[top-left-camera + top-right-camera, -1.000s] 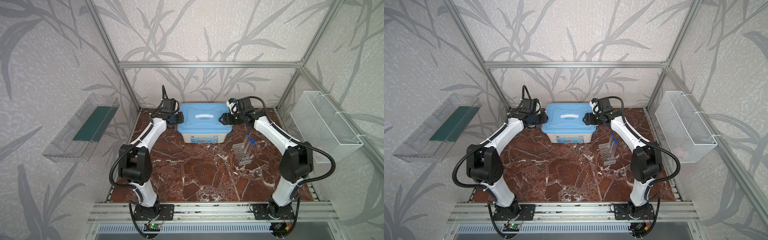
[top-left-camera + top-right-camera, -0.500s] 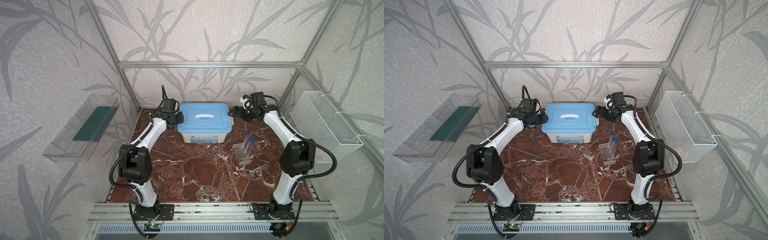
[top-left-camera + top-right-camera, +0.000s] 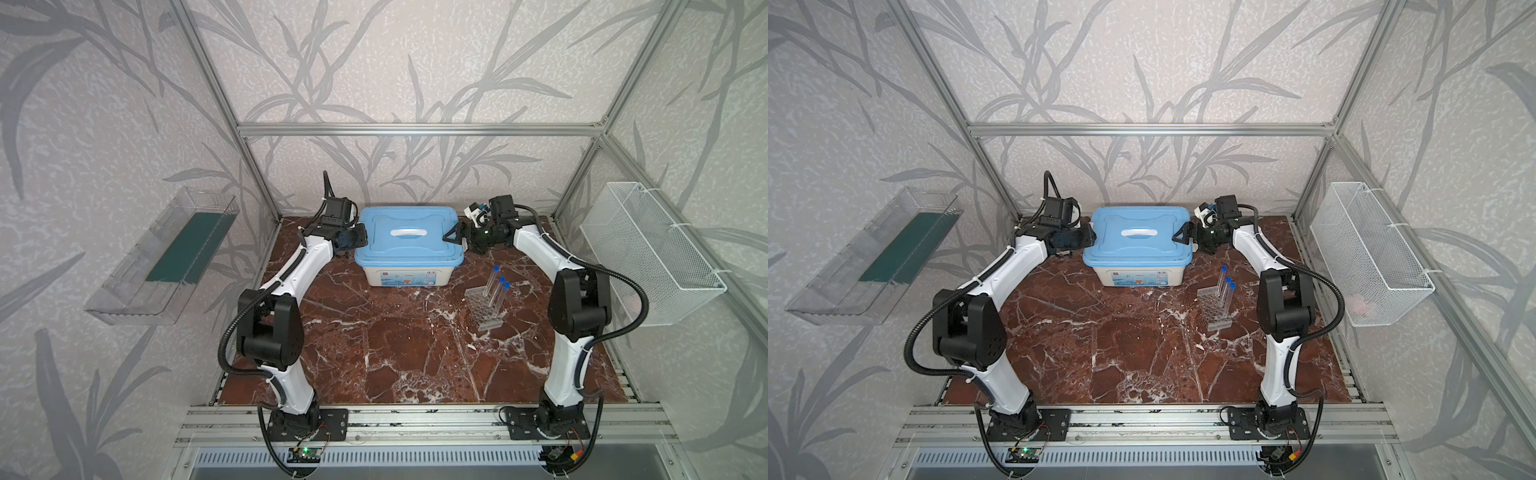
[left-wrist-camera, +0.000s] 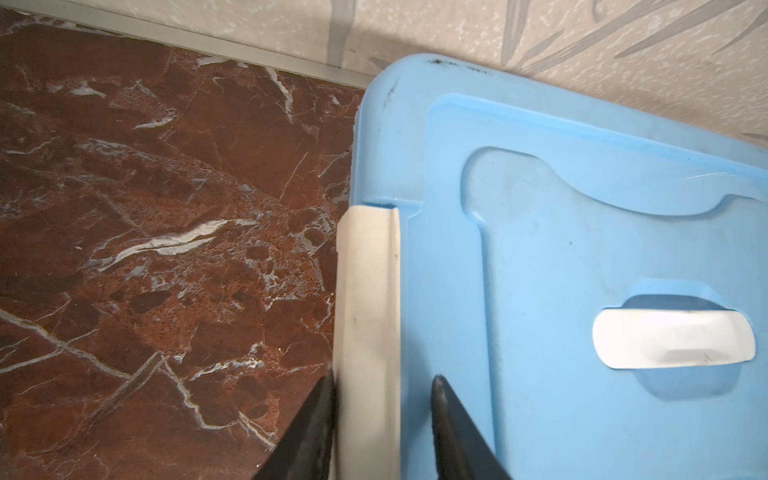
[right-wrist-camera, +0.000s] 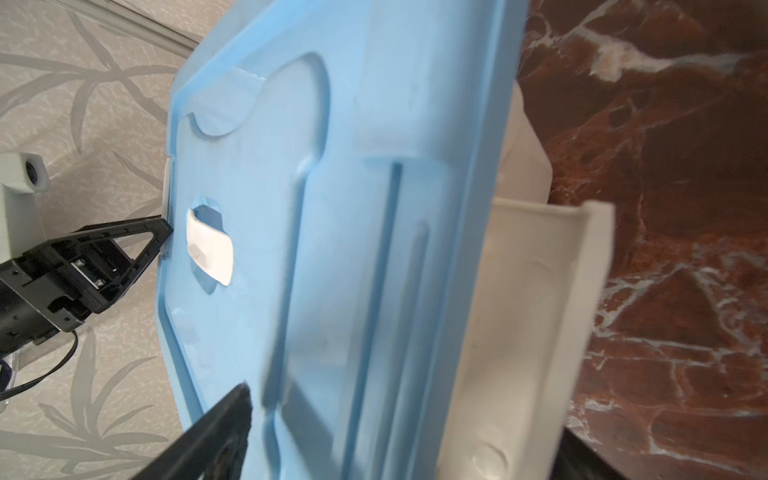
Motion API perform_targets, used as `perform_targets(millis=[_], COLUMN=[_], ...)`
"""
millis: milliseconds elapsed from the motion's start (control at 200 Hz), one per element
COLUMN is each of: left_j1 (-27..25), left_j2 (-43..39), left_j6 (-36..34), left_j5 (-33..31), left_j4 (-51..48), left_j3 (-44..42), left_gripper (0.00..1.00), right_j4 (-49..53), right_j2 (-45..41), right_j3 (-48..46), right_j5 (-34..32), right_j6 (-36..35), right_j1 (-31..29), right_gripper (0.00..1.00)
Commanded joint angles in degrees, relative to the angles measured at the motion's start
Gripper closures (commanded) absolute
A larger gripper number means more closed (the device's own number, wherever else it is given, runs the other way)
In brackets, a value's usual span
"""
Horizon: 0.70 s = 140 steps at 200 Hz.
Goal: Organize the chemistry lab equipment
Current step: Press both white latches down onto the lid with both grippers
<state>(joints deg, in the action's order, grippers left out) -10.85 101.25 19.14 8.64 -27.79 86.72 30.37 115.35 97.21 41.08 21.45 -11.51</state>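
Observation:
Three blue-capped test tubes [image 3: 496, 286] [image 3: 1225, 291] stand in the clear holed rack [image 3: 484, 309] [image 3: 1214, 311], right of centre in both top views. No gripper is near them. My left gripper [image 3: 360, 239] [image 3: 1090, 237] [image 4: 382, 378] is at the left end of the big blue-lidded box [image 3: 409, 253] [image 3: 1138, 253], shut on its white side latch [image 4: 368, 291]. My right gripper [image 3: 451, 237] [image 3: 1181, 237] [image 5: 399, 449] is open at the box's right end. Its jaws straddle the lid's edge [image 5: 478, 249] and the right latch [image 5: 540, 332], which is swung outward.
The box stands against the back wall on the red marble table [image 3: 395, 340]. A white wire basket [image 3: 648, 253] hangs on the right wall with something pale inside. On the left wall hangs a clear tray [image 3: 166, 257] with a green mat.
My right gripper pulled back up and to the right from the box's right end, then returned to the lid's edge with wider jaws. The left arm has not moved.

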Motion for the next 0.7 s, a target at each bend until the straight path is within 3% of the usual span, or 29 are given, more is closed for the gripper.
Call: perform_targets(millis=[0,270,365,490,695], left_j1=[-0.6,-1.5,-2.1,-3.6,-5.1], left_j2=[1.1,0.9,0.9,0.8,0.9], left_j6=[0.4,1.4,1.7,2.2,3.3], left_j5=[1.6,3.4,3.6,3.7,5.4], left_j4=[-8.7,-7.4,-7.4,-7.1,-6.6], left_j3=[-3.2,-4.4,-4.3,-4.1,-3.0], left_gripper=[0.61,0.6,0.61,0.6,0.6], right_j4=[1.1,12.7,13.4,13.9,15.7], right_j2=[-4.5,-4.9,-3.2,-0.4,3.2], right_j3=[1.1,9.3,10.6,12.3,14.6], right_j5=[-0.7,-16.5,-16.6,-17.9,-20.5], right_j6=[-2.1,-9.9,-9.7,-10.0,-9.7], right_j1=[-2.5,-10.6,-11.7,-14.5,-16.7], right_gripper=[0.11,0.2,0.24,0.39,0.39])
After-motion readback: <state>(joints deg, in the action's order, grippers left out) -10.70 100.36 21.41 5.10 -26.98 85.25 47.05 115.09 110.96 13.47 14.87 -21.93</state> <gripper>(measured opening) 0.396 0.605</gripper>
